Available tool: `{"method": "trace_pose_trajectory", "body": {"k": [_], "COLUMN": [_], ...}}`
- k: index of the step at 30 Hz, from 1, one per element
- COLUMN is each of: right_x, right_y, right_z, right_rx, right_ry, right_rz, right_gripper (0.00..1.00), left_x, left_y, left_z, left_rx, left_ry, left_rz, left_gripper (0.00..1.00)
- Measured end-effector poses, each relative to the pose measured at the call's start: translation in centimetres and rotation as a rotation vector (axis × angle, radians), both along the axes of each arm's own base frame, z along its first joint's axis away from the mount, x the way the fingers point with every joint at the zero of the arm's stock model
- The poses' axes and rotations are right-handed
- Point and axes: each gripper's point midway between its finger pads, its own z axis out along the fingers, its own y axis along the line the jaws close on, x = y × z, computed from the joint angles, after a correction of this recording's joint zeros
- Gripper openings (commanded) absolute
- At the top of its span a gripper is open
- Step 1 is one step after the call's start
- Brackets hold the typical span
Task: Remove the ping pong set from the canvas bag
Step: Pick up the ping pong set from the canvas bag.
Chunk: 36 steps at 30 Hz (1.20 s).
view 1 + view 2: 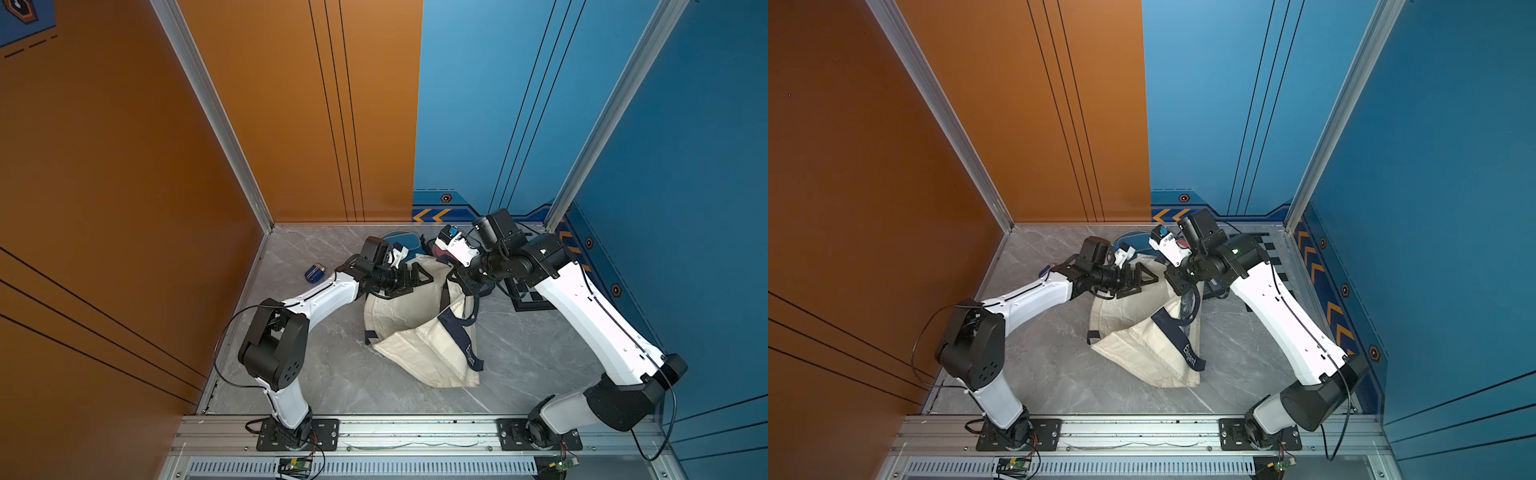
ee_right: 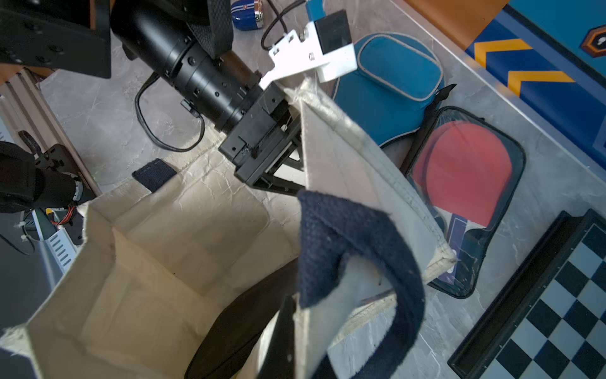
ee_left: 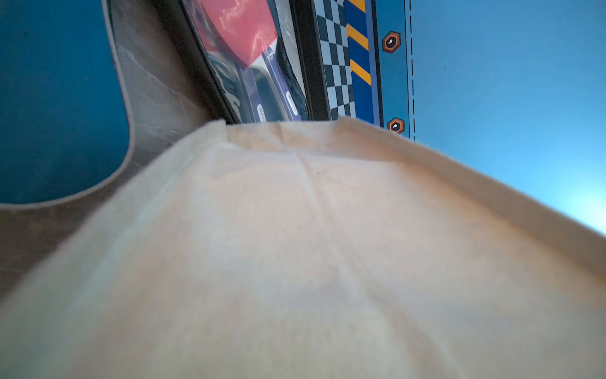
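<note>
Left claw (image 1: 409, 277): spread wide, tips against the raised wall of the canvas bag (image 1: 415, 336).
Canvas bag: slumped open on the marble tabletop (image 1: 316, 332), below and between both claws.
Ping pong set (image 2: 465, 177): clear case of red paddles, flat on the tabletop beyond the left claw, outside the bag.
Right claw (image 1: 460, 286): closed on the bag's rim.

Checkered board (image 2: 551, 302) at right; small blue thing (image 1: 314, 273), perhaps a pouch, left.
</note>
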Motion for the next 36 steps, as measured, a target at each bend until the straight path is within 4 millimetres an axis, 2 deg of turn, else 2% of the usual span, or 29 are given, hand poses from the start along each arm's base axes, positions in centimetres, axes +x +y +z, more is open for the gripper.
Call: {"method": "trace_pose_trajectory", "body": {"k": [5, 12, 17, 25, 31, 33, 34, 35, 36], "right_x": [-0.1, -0.2, 0.0, 0.5, 0.9, 0.6, 0.4, 0.0, -0.4], "right_y": [-0.5, -0.8, -0.7, -0.4, 2.0, 2.7, 2.7, 2.8, 2.7], "right_z": [-0.9, -1.2, -1.5, -0.9, 2.0, 2.2, 2.1, 1.8, 1.5], "right_rx": [-0.025, -0.013, 0.008, 0.09, 0.12, 0.12, 0.118, 0.115, 0.107], "right_ry": [0.018, 0.045, 0.071, 0.114, 0.077, 0.072, 0.074, 0.077, 0.08], "right_rz": [-0.013, -0.015, -0.015, -0.038, 0.006, 0.024, 0.03, 0.036, 0.042], "right_gripper": [0.0, 0.0, 0.0, 0.0, 0.0, 0.0, 0.0, 0.0, 0.0], "left_x": [-0.4, 0.1, -0.5, -2.8, -3.7, -3.6, -3.5, -3.4, -3.4], "left_y": [-0.7, -2.5, -4.3, -5.1, -5.7, -5.7, -5.8, -5.9, -5.9], "left_z": [0.8, 3.4, 2.3, 0.1, 0.2, 0.7, 0.8, 0.8, 0.7], "left_rx": [0.0, -0.019, 0.013, 0.13, 0.137, 0.131, 0.129, 0.123, 0.119], "left_ry": [-0.028, -0.096, -0.1, -0.112, -0.157, -0.183, -0.191, -0.201, -0.206], "left_rz": [-0.034, -0.094, -0.151, -0.224, -0.278, -0.283, -0.285, -0.285, -0.288], "left_gripper": [0.98, 0.98, 0.98, 0.98, 0.98, 1.0, 0.99, 0.91, 0.74]}}
